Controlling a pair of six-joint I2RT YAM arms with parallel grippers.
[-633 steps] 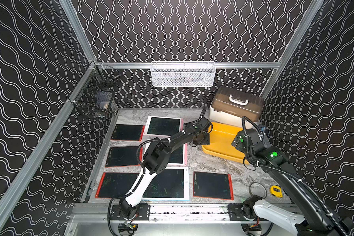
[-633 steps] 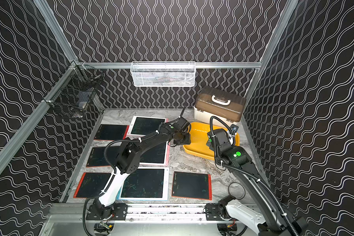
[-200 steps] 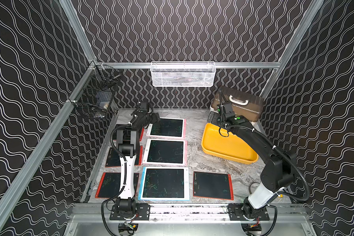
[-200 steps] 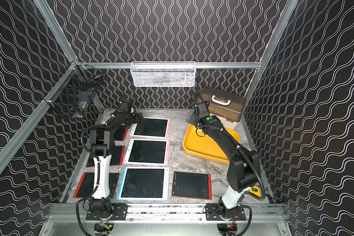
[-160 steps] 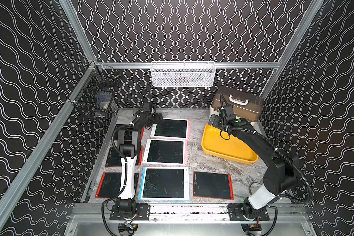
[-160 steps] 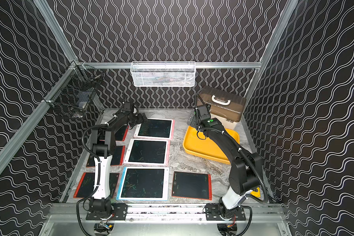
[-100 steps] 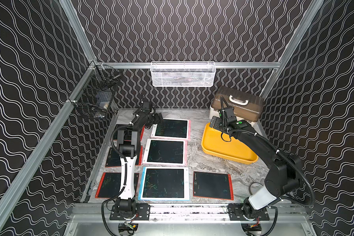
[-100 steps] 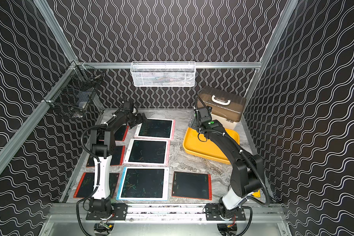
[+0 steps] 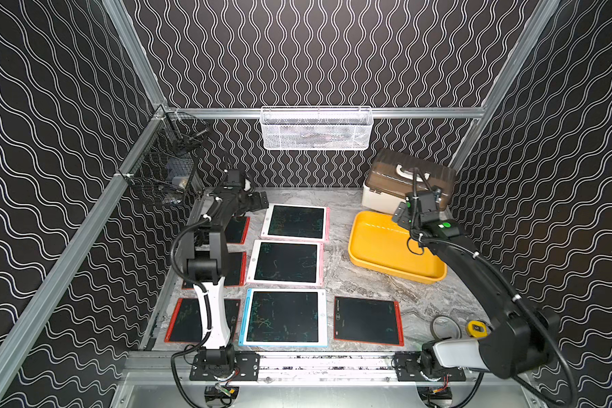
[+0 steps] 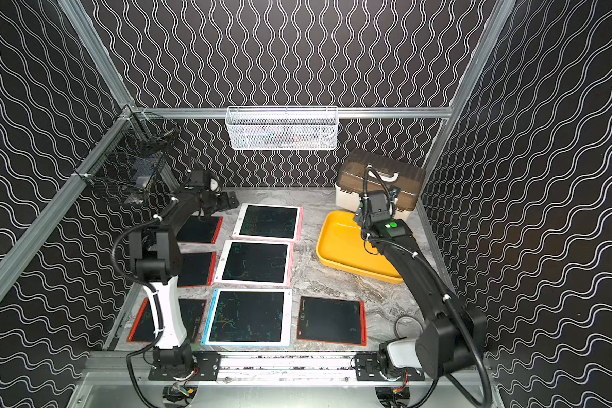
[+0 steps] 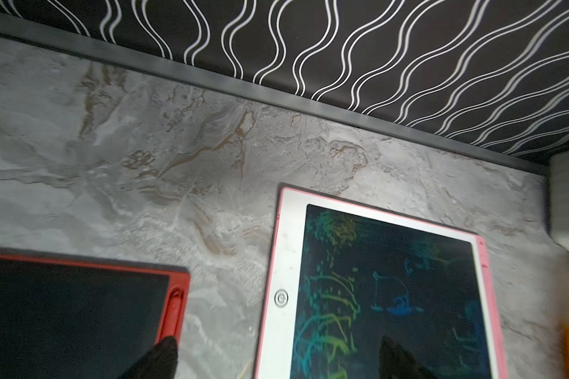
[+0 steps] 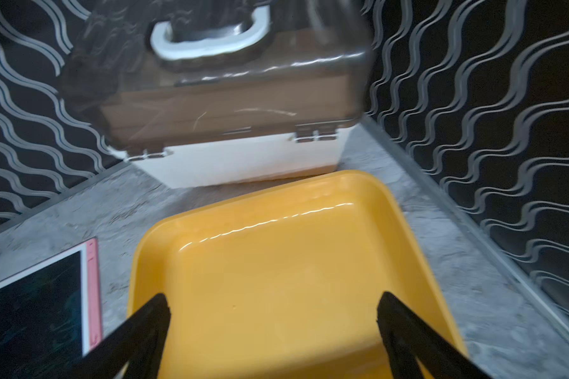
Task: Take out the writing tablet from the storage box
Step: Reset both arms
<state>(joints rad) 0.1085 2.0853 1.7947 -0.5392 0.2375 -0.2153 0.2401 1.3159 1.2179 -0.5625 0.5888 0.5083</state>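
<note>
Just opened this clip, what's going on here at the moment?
The job is getting a writing tablet out of the yellow box. Right now neither arm holds anything. The left gripper hangs open at the back of the table, over the edge of a pink-framed tablet lying flat there. The right gripper is open above the box, and no tablet shows in the visible part of it.

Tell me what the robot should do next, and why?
Probably draw the left gripper back from the pink tablet: its jaws stand open, the tablet lies flat on the table, and the storage box looks empty.
</note>
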